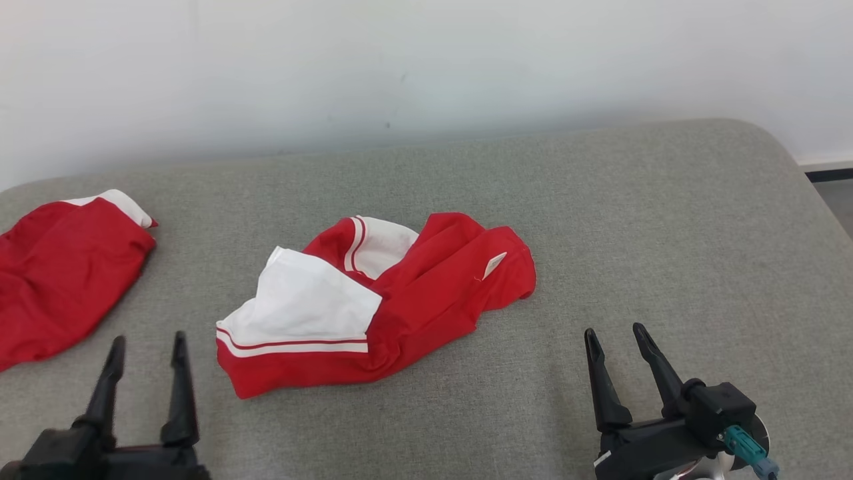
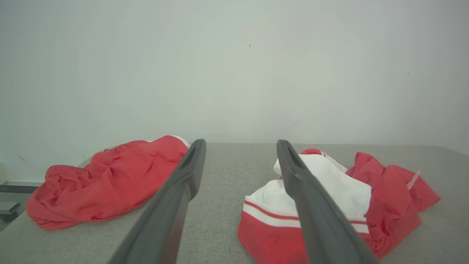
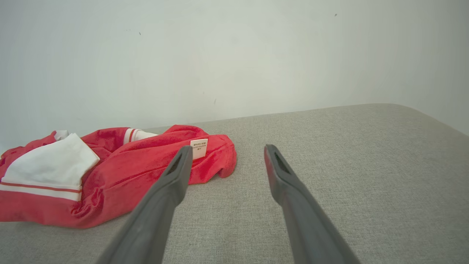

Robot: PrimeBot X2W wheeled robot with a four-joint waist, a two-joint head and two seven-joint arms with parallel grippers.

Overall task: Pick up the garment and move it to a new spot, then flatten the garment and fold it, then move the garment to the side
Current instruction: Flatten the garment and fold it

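Observation:
A crumpled red and white garment (image 1: 373,300) lies in the middle of the grey padded table (image 1: 633,220), a white label on its right part. In the left wrist view the garment (image 2: 329,205) sits just right of my fingers; in the right wrist view the garment (image 3: 106,176) lies to the left. My left gripper (image 1: 148,349) is open at the lower left, a little left of the garment's near corner, holding nothing. My right gripper (image 1: 616,337) is open at the lower right, apart from the cloth. Both grippers (image 2: 240,146) (image 3: 227,151) have bare table between their fingers.
A second red garment (image 1: 60,273) with a white edge lies at the table's left edge, also in the left wrist view as a red heap (image 2: 106,179). A pale wall (image 1: 426,67) stands behind the table. The table's rounded right corner (image 1: 786,153) borders the floor.

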